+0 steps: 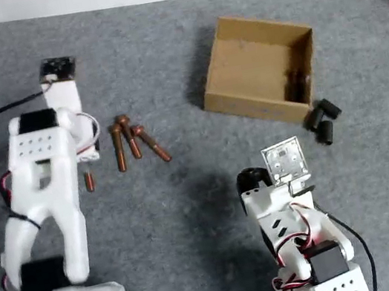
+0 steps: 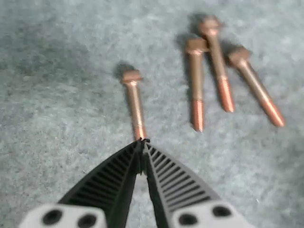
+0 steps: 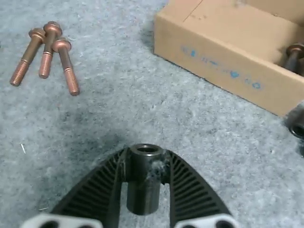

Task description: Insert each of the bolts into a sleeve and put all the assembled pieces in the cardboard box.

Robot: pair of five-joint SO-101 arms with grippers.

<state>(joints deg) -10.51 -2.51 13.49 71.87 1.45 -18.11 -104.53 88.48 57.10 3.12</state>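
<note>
— Four bolts are counted on the grey counter (image 3: 142, 109), and one of them is lined up right at the left end effector (image 2: 142, 145)!

— Confirmed. That lone bolt (image 2: 134, 102) is laid flat just beyond the tips, with its threaded end toward them and its head turned away. The ribbed fingers are pressed together with barely a slit between them. The thread tip is not pinched.

— And the other three bolts (image 2: 217, 66)?

— They are fanned out farther from that end effector and off to its right. Their heads also point away, and they lie apart from the lone bolt.

— Now the right end effector (image 3: 145, 153).

— A dark sleeve (image 3: 142, 190) is clamped between its fingers. The open bore is level with the fingertips and faces up.

— Where is the cardboard box (image 3: 223, 71) placed?

— It is set on the counter ahead of the right end effector and to its right, top open. One assembled piece (image 3: 292, 54) is seen inside against a wall, a copper head showing above a dark sleeve.

— Anything beside the box?

— A few loose sleeves (image 1: 322, 121) are lying just outside its near corner, farther to the right of that end effector.
</note>
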